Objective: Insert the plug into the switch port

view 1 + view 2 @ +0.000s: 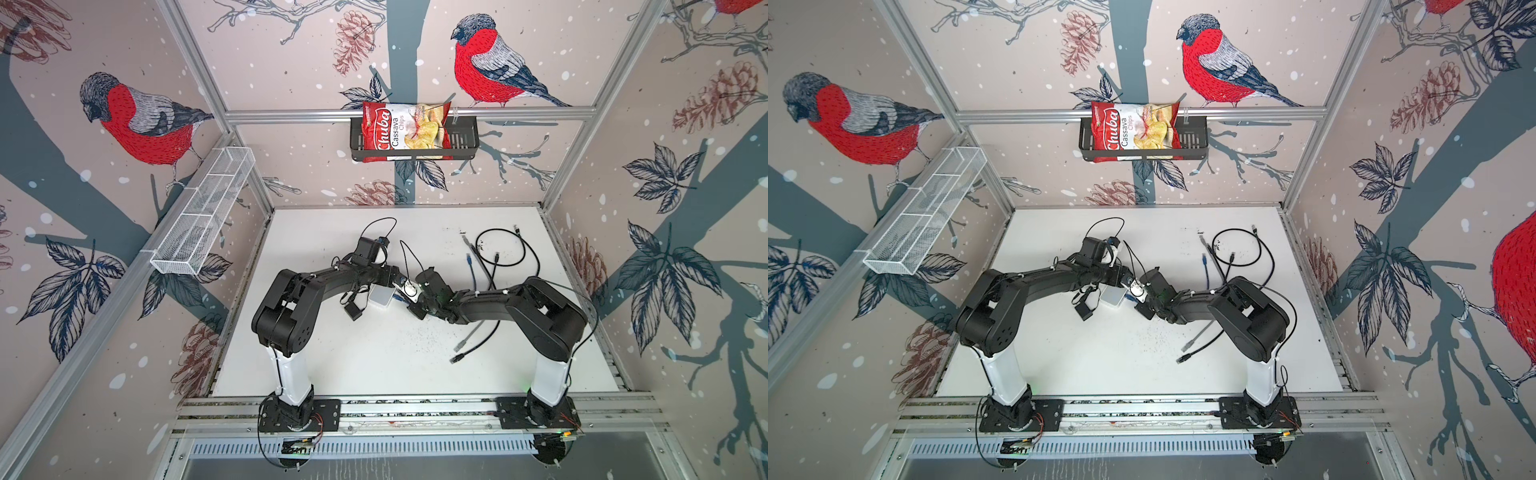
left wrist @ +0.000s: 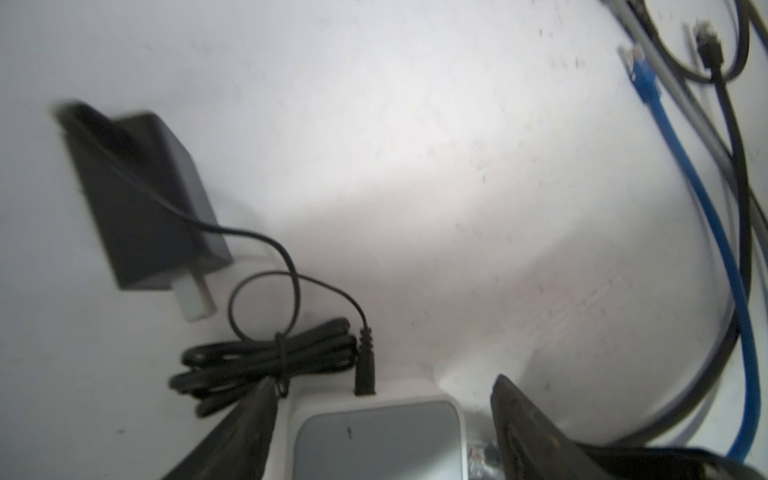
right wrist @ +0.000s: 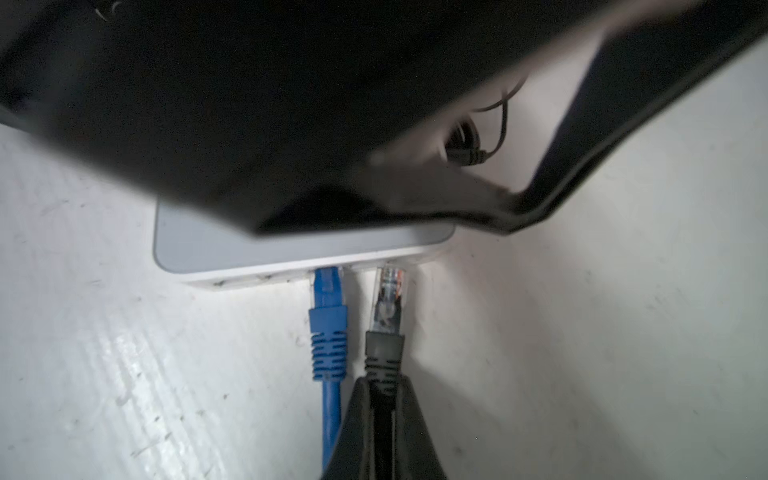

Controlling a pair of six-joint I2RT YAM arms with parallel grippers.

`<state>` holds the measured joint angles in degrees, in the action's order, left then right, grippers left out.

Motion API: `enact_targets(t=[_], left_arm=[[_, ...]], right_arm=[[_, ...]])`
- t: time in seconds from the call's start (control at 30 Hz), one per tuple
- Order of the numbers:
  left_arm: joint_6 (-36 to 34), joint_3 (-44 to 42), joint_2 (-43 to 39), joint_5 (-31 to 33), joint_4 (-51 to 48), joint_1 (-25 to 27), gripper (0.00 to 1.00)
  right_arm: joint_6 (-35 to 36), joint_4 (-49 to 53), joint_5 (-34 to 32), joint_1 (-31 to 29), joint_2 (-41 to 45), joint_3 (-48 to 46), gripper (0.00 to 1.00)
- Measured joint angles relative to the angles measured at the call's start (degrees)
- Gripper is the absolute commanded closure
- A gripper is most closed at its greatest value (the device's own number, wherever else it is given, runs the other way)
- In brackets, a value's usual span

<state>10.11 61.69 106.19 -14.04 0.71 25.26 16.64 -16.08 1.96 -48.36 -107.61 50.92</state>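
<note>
Clamped on the black cable [image 3: 384, 399] just behind its boot, the right gripper [image 3: 384, 419] has its two dark fingers [image 3: 419, 440] pressed together around the cord, with almost no gap between them. Ahead of the grip, the plug [image 3: 388, 299] is a clear plastic connector with coloured wires showing faintly inside it and a ribbed black strain relief behind. Its tip sits at the mouth of a port on the side of the switch [image 3: 249, 253]; how far in it has gone cannot be told. Just beside it, a blue plug [image 3: 328, 291] with a ribbed blue boot is already seated in the neighbouring port, its blue cable [image 3: 331, 415] running back along the white table [image 3: 124, 374].

Over the switch, the left gripper [image 2: 382, 419] stands with its jaws wide, one finger [image 2: 523, 432] on each side of the box and neither visibly pressing it. In the left wrist view the switch [image 2: 374, 440] is a small white box with a grey rounded top, and a thin black power lead [image 2: 363, 365] is plugged into its far edge. That lead is partly bundled in a tied coil [image 2: 266, 365] and runs to a black power adapter [image 2: 141, 199] lying on the table.

In both top views the two arms meet near the middle of the table, with the switch [image 1: 380, 297] [image 1: 1113, 298] between them. Loose cables [image 1: 507, 257] lie on the right.
</note>
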Motion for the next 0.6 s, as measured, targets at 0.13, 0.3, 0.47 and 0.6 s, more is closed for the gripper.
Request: enact_targets(t=[0.13, 0.3, 0.47, 0.6], left_arm=[[0.2, 1.0, 0.8, 0.5, 0.4, -0.2, 0.24], [2.1, 0.2, 0.7, 0.3, 0.0, -0.1, 0.27], [5.9, -1.2, 0.0, 0.8, -1.2, -0.2, 0.31], [9.2, -2.4, -0.1, 0.7, -1.2, -0.2, 0.37]], right_arm=[[-0.1, -0.1, 0.2, 0.3, 0.0, 0.0, 0.98], [-0.1, 0.0, 1.0, 1.0, 0.1, 0.0, 0.98], [1.4, 0.5, 1.0, 1.5, 0.4, 0.0, 0.99], [2.9, 0.7, 1.0, 1.6, 0.4, 0.1, 0.99]])
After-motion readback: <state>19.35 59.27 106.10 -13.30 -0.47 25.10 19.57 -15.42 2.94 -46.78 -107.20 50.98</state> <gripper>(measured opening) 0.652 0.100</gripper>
